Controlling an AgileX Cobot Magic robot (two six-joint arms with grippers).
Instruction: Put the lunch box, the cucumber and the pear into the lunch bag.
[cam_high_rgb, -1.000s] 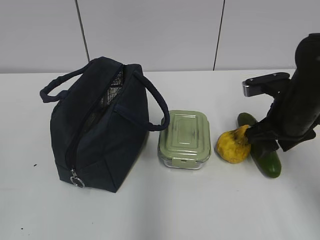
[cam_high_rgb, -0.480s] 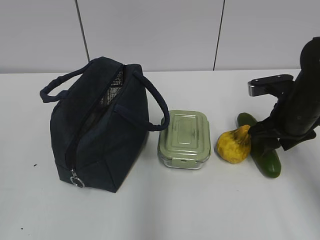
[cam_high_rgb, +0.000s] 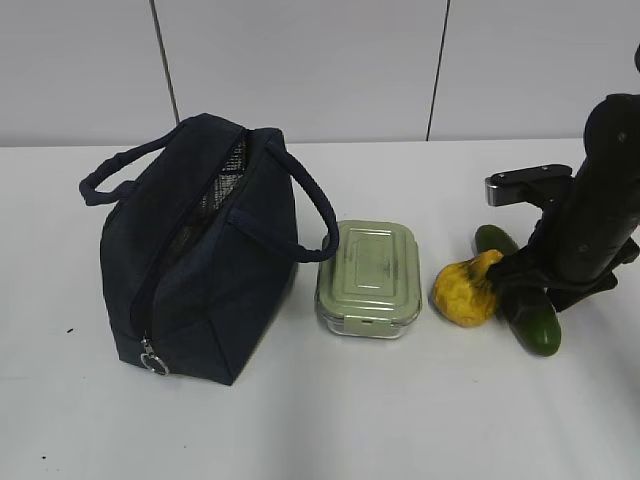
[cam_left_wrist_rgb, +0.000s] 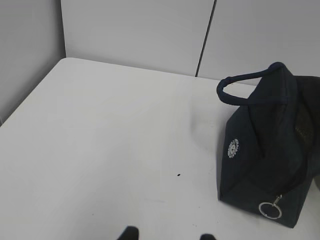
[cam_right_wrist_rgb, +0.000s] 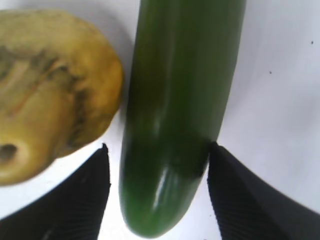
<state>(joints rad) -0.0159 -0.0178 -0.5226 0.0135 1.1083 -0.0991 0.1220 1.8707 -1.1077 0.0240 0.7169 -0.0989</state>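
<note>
- Lunch bag: boxy dark navy fabric, standing on the left of the white table. Two loop handles; zip partly open along the top, dark mesh lining showing in the gap. Metal ring pull hangs at the low front corner. A small round white emblem marks one end panel.
- Lunch box: clear glass, rounded corners, pale green clip-on lid, closed. Sits just right of the bag, near one handle loop.
- Pear: lumpy yellow with brownish patches, narrow neck. Lies right of the lunch box, just beside the cucumber.
- Cucumber: long, smooth, dark green, glossy. Flat on the table at the far right, partly hidden by the arm.
- Right gripper: lowered over the cucumber, black ribbed fingers apart, one on each side of it; the right finger appears to touch it, the left stands clear.
- Left gripper: only two dark fingertips show above bare table left of the bag; set apart, holding nothing.
</note>
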